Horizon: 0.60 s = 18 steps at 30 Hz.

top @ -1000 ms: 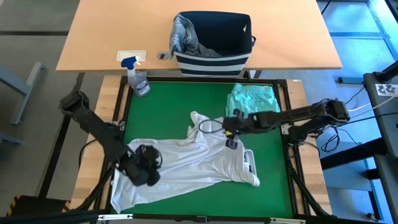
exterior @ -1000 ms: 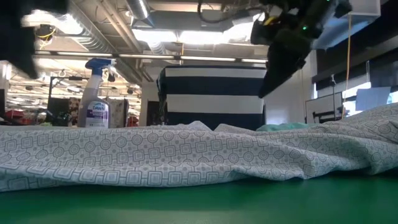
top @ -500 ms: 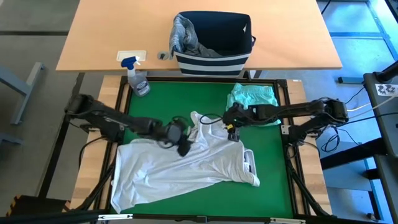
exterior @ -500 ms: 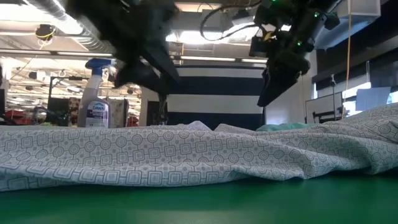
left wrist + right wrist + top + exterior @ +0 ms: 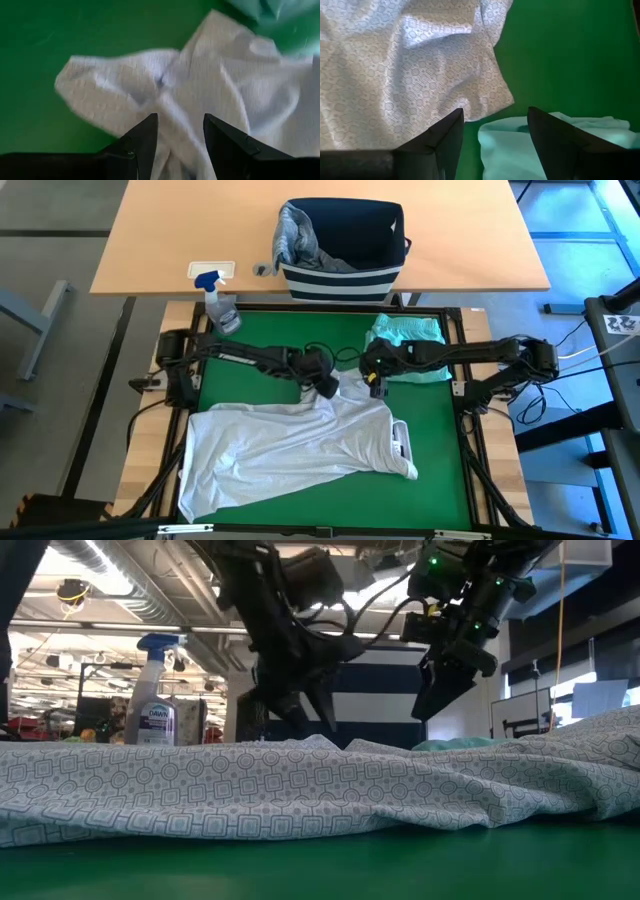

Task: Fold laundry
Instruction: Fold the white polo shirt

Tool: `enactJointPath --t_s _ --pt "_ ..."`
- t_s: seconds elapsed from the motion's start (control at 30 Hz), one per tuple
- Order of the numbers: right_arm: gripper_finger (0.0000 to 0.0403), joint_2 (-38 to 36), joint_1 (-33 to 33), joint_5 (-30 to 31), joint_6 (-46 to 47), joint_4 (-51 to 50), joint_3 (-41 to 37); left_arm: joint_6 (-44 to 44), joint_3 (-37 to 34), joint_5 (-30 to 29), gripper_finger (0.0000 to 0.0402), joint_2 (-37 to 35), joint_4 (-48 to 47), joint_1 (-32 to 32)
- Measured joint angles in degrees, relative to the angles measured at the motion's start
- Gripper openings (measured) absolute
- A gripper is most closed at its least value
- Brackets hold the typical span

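**A soft white shirt waits to be folded**

The white t-shirt [image 5: 300,445] lies spread out and wrinkly on the green surface [image 5: 440,470]. It looks thin, light and floppy, so I think it will sag and bunch up when lifted. It will not break, but it could slip if only a tiny bit is pinched. A good place to take hold is the bumpy top edge, near the sleeve that sticks up.

The mint-teal garment [image 5: 408,340] sits folded in the far right corner, just beside the shirt. A plain grey-blue cloth hangs out of the basket [image 5: 345,275] on the wooden surface behind. A spray bottle [image 5: 220,305] stands near the far left corner.

The left gripper [image 5: 177,142] is right over the shirt's top edge, jaws open, holding nothing. The right gripper [image 5: 492,137] hovers close by, above where the 2 garments meet. Its jaws are open and empty too.
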Motion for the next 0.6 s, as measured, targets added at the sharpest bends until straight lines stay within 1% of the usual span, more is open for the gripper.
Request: enactJointPath --t_s 0.17,0.23,0.33,0.47,0.6 --pt "0.022 0.0 -1.41 -3.81 -1.63 0.05 0.0 -0.25 0.34 3.6 0.0154 1.93 0.77 1.87" --pt "0.022 0.0 -1.39 -4.12 -1.78 0.05 0.0 -0.2 -0.01 5.18 0.0152 1.97 0.99 2.22" --pt "0.022 0.0 -1.24 -4.72 -2.59 0.24 0.0 0.12 -0.86 5.61 0.0138 1.8 2.25 2.18" --pt "0.022 0.0 -1.24 -5.29 -2.7 0.99 0.0 2.22 -0.85 6.45 0.0094 1.87 3.88 2.02" --pt "0.022 0.8 -1.24 -7.5 -2.4 1.89 0.0 6.33 0.86 6.41 0.0027 1.36 3.64 1.73"
